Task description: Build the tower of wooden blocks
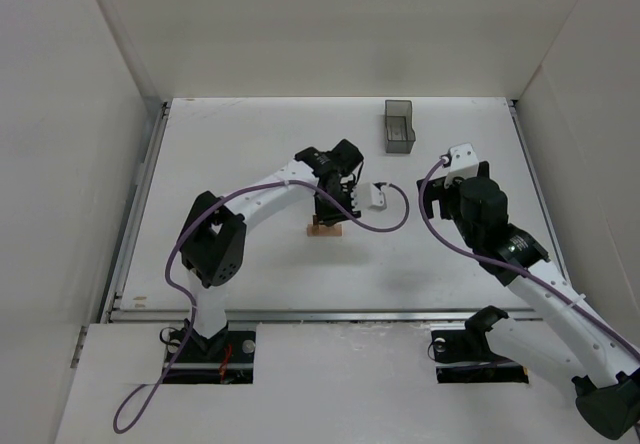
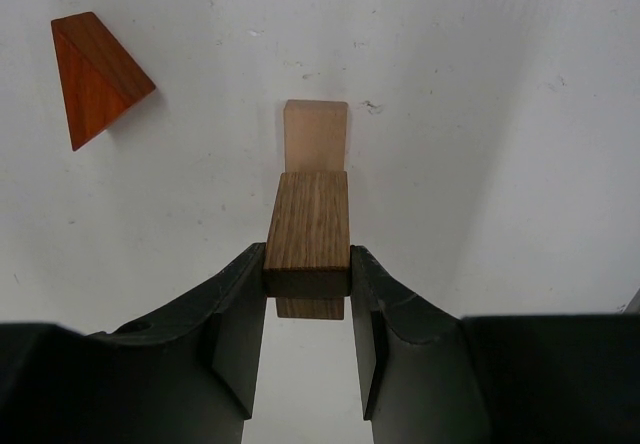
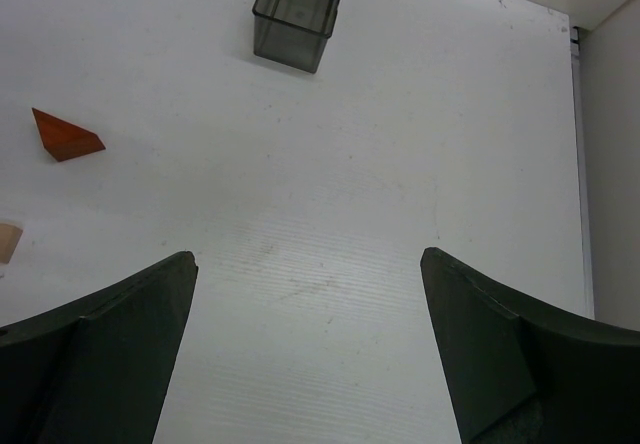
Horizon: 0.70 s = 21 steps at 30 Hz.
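At the left claw: pinched shut on the sides of a brown block, centre of the left wrist view. Directly beneath, lined up lengthwise, a pale block flat on the table; whether touching, cannot tell. Lower straight, keep edges flush, release only once seated, then lift clear without nudging. Upper left of the same view, well apart: an orange wedge. At the right claw: spread wide, holding nothing. Counted: two claws, one brown block, one pale block, one orange wedge, one grey bin at the top of the right wrist view.
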Each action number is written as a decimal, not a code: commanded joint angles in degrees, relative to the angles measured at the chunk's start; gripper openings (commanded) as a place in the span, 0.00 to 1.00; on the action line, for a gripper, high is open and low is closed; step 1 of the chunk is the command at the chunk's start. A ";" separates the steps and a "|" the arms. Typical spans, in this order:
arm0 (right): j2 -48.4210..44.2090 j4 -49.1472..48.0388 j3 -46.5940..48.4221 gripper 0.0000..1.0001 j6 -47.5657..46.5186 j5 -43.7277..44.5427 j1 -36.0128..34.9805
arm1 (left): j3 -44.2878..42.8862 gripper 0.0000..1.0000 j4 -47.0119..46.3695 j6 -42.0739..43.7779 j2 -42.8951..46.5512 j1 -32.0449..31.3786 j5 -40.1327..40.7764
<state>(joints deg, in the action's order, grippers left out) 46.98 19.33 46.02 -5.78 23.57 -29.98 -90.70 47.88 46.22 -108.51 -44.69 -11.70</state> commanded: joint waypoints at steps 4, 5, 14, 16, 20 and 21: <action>-0.40 -2.11 0.21 0.99 -0.11 -0.19 0.27 | 0.70 0.00 -0.77 1.24 0.32 -0.67 -0.24; -0.40 -2.11 0.21 0.99 -0.11 -0.19 0.27 | 0.70 0.00 -0.77 1.24 0.32 -0.67 -0.25; -0.40 -2.11 0.21 0.99 -0.11 -0.19 0.27 | 2.37 0.00 -1.82 2.39 0.32 -1.19 0.28; -0.40 -2.11 0.21 0.99 -0.11 -0.72 0.27 | 2.37 0.00 -1.82 2.39 0.32 -1.19 0.81; -0.40 -2.11 0.21 0.99 -0.11 -0.72 0.27 | 2.37 0.00 -2.35 2.39 0.32 -1.19 0.81; -0.40 -2.11 0.21 0.99 -0.11 -0.72 0.27 | 2.37 0.00 -2.35 2.39 0.32 -1.19 1.33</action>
<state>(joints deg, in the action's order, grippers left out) 46.98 19.33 46.02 -5.78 23.49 -29.98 -88.62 45.47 47.92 -108.71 -45.65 -11.11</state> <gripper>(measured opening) 0.993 0.316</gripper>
